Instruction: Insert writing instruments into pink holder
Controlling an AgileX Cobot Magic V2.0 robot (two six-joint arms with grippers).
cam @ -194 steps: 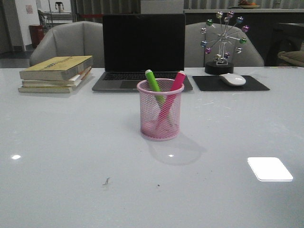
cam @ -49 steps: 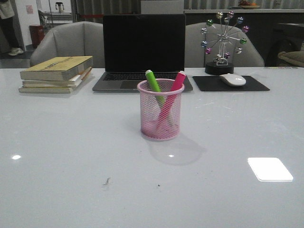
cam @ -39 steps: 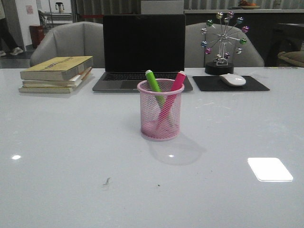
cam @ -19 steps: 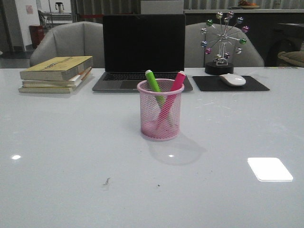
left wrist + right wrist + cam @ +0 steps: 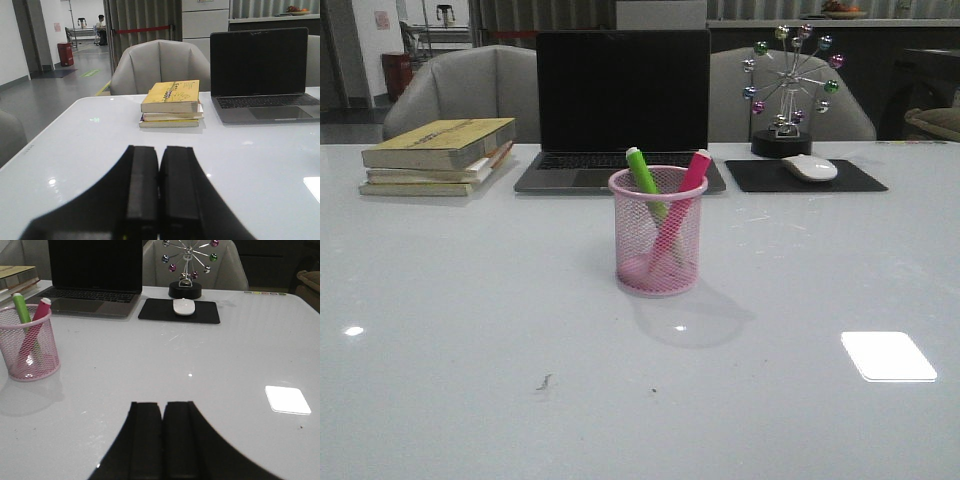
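Note:
The pink wire-mesh holder (image 5: 657,232) stands upright mid-table in front of the laptop; the right wrist view shows this holder (image 5: 30,345) too. Inside it lean the green highlighter (image 5: 642,172) and the magenta-pink highlighter (image 5: 692,175), their tops sticking out above the rim. Both markers appear again as the green highlighter (image 5: 21,307) and the pink highlighter (image 5: 40,310). My left gripper (image 5: 159,150) is shut with nothing between its fingers, far from the cup. My right gripper (image 5: 162,405) is also shut and empty, well back from the holder. Neither arm shows in the front view.
A laptop (image 5: 620,105) sits behind the holder. A stack of books (image 5: 438,155) lies at the back left. A black mouse pad with a white mouse (image 5: 810,167) and a ball ornament (image 5: 785,90) are at the back right. Grey chairs stand beyond the table.
Nothing on the table has moved; only a person walking in the far left background has left the view.

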